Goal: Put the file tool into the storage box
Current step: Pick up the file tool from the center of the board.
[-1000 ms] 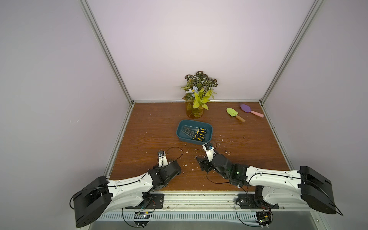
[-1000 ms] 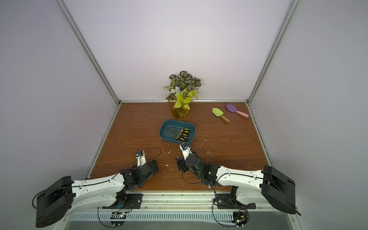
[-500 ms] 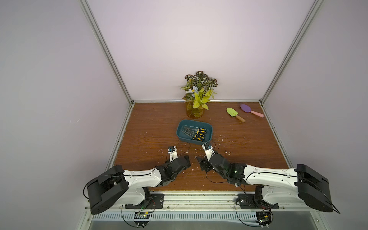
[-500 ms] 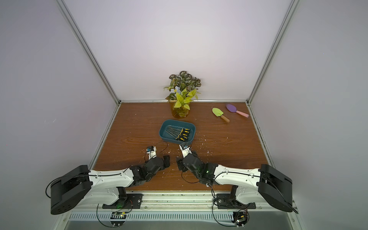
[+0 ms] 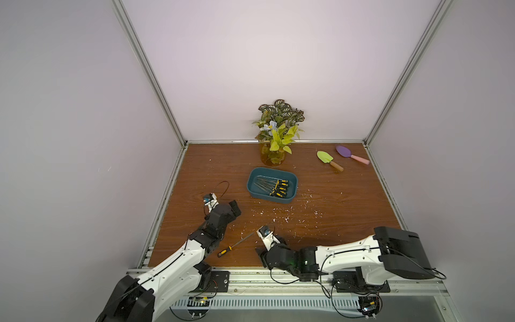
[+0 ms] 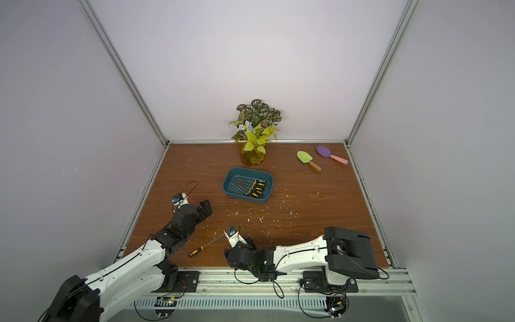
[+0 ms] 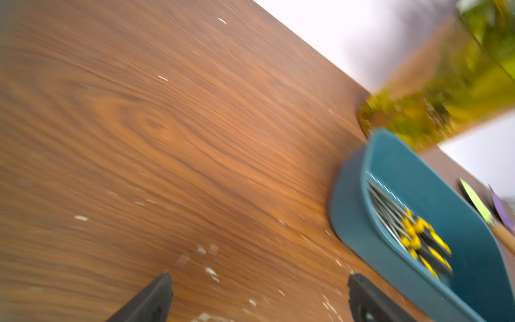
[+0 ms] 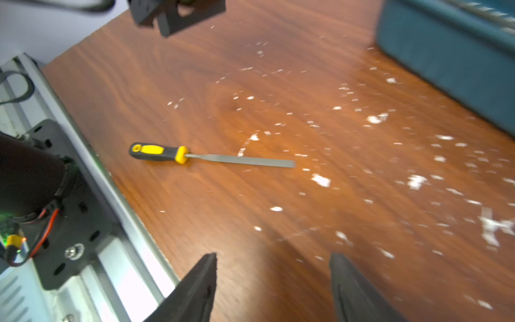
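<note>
A file tool (image 5: pixel 237 244) (image 6: pixel 207 245) (image 8: pixel 211 157) with a black-and-yellow handle lies flat on the wooden table near the front edge, free of both grippers. My right gripper (image 5: pixel 261 254) (image 6: pixel 230 255) (image 8: pixel 273 255) hovers just right of it, open with nothing between its fingers. The dark teal storage box (image 5: pixel 267 198) (image 6: pixel 245 197) (image 7: pixel 351 212) (image 8: pixel 446 55) sits mid-table and holds several similar files (image 5: pixel 274 187) (image 7: pixel 412 231). My left gripper (image 5: pixel 235 207) (image 6: pixel 205 208) (image 7: pixel 259 276) is open and empty, left of the box and beyond the loose file.
An amber vase with plants (image 5: pixel 273 157) (image 7: pixel 418 111) stands right behind the box. A green trowel (image 5: pixel 328 160) and a purple trowel (image 5: pixel 351 154) lie at the back right. White flecks (image 5: pixel 278 217) litter the table. The metal front rail (image 8: pixel 117 195) runs close to the file's handle.
The left gripper has swung away to the left and back. The right gripper has drawn back toward the front edge. The file now lies uncovered between them.
</note>
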`<action>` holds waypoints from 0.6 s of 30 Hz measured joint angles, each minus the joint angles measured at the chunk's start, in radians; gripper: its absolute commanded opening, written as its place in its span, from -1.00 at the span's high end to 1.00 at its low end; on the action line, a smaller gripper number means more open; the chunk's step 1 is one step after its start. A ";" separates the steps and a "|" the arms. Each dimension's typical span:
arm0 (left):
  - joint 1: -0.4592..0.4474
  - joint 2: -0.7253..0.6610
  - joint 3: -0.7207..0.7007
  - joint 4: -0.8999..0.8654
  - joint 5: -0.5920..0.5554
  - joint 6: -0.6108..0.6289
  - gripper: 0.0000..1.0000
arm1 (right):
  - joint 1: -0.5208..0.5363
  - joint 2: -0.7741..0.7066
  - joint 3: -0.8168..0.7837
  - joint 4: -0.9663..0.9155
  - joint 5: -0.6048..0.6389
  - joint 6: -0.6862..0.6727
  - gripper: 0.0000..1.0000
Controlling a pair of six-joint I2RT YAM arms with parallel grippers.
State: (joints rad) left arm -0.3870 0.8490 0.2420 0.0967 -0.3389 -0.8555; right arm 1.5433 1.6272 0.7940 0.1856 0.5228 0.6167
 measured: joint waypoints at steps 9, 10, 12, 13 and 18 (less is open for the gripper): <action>0.165 -0.015 -0.019 -0.003 0.135 0.086 -1.00 | 0.067 0.211 0.199 0.005 -0.034 0.051 0.02; 0.165 -0.011 -0.019 0.000 0.143 0.089 -1.00 | 0.064 0.227 0.206 0.006 -0.035 0.054 0.07; 0.166 0.001 -0.019 0.008 0.151 0.094 -0.99 | 0.052 0.256 0.214 0.008 -0.050 0.058 0.20; 0.166 0.010 -0.019 0.013 0.155 0.098 -1.00 | 0.044 0.269 0.217 0.010 -0.060 0.058 0.26; 0.166 0.055 -0.019 0.035 0.172 0.105 -1.00 | -0.016 0.307 0.224 0.039 -0.108 0.051 0.46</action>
State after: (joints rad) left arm -0.2211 0.9043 0.2230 0.1314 -0.1673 -0.7506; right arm 1.5272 1.9343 1.0176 0.2249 0.4149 0.6674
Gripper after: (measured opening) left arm 0.998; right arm 0.288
